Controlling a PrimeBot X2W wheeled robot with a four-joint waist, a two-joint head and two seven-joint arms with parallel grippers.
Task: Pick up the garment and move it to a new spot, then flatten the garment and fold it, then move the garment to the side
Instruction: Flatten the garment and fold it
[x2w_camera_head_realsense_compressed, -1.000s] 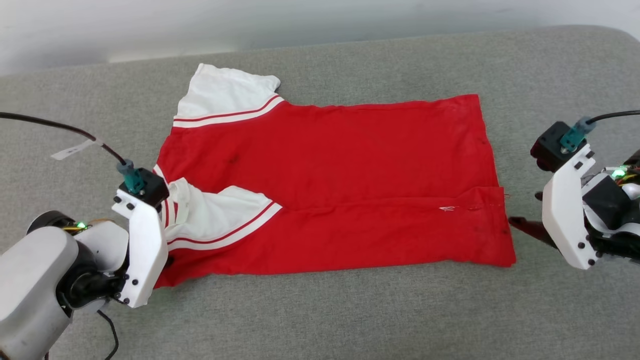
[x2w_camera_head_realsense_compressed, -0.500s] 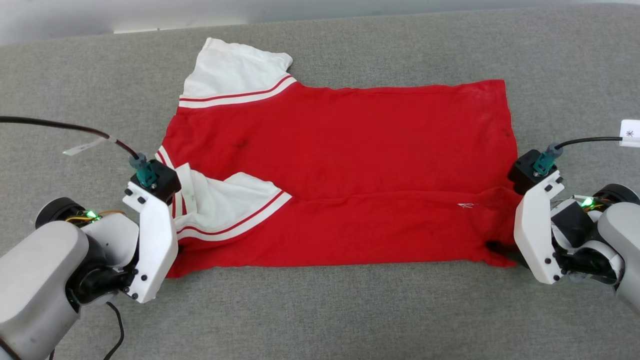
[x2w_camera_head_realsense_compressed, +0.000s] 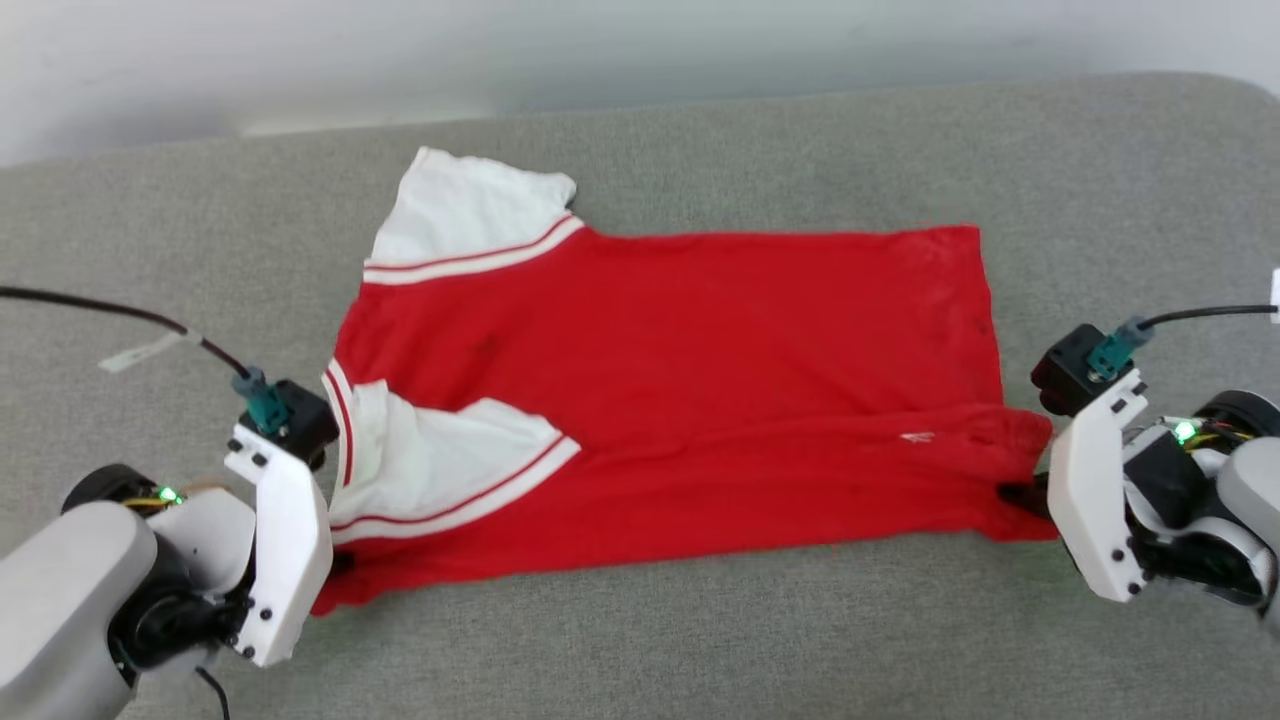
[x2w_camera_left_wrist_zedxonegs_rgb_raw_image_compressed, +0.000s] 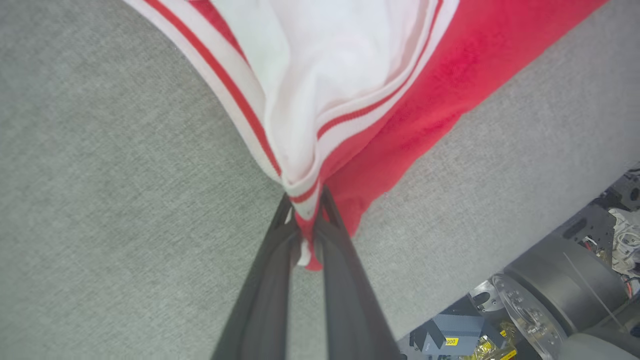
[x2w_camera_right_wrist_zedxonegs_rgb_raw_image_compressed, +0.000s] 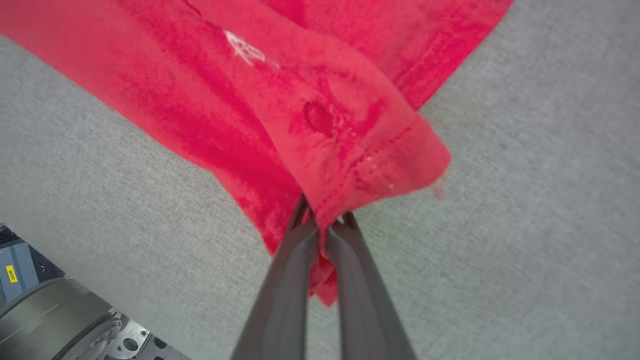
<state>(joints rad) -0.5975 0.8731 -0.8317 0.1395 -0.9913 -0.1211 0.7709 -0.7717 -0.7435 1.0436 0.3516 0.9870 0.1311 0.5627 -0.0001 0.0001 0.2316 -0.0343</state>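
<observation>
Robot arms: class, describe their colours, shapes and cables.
Left arm and right arm are pale grey. Each wrist has an angular white plate, a black block with teal plug and black cable, and a green light. Jaws: long, dark, slim.

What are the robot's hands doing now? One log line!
left hand: shut on garment striped edge | right hand: shut on hem corner
</observation>
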